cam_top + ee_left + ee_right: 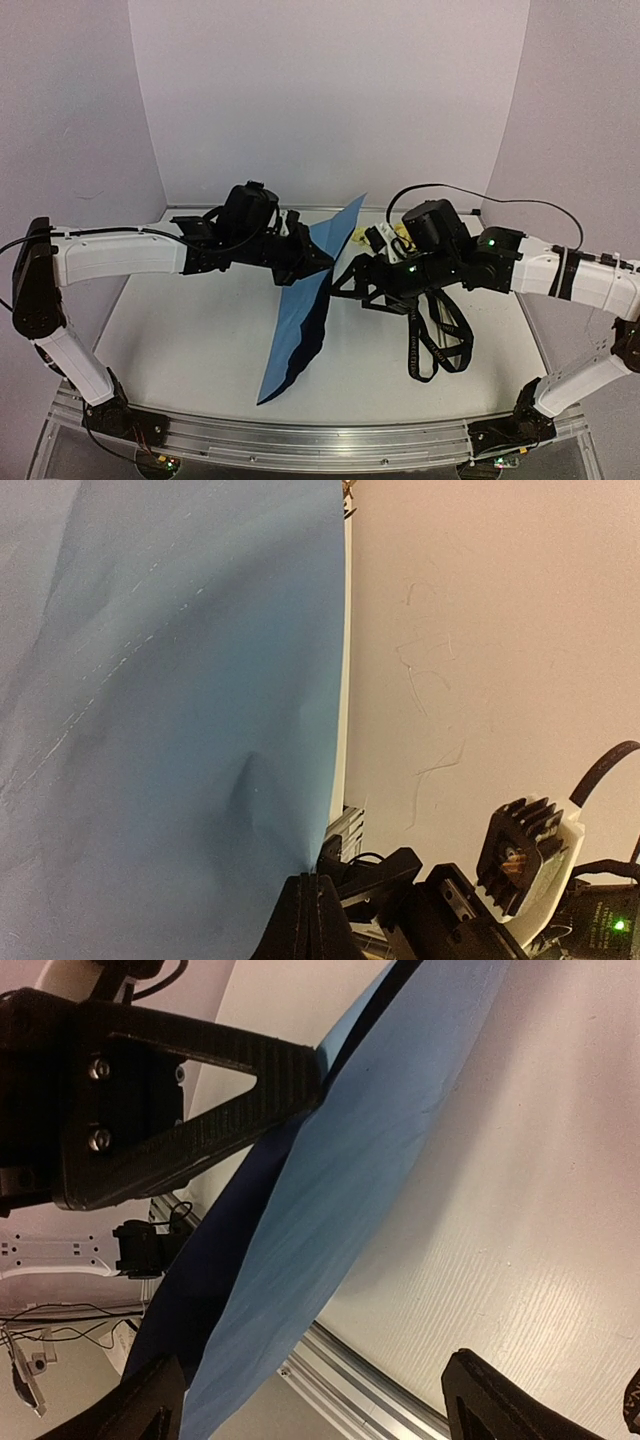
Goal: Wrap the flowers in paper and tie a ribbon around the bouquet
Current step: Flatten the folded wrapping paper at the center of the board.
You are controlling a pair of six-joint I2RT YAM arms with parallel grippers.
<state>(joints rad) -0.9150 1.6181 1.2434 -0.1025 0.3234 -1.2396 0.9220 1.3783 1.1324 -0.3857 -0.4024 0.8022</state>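
Your paper [300, 320] stands almost on edge in the middle of the surface [170, 340]. Its lower corner comes down to the surface toward the near edge, and its upper corner is raised toward the back wall. The light blue face is turned to the left arm, and the dark navy face shows along the lower right border.

Your left hand [318, 260] is closed on the paper's right edge, about halfway up. In the left wrist view the fingers [312, 920] pinch the sheet between them.

Just right of the paper, your right hand [347, 283] is wide and holds nothing.

Further right of the paper and behind the right arm, the flowers [398, 232] show only as small yellow parts. Right of the paper and nearer to you, the ribbon [437, 345] lies in loose loops on the surface under the right arm.
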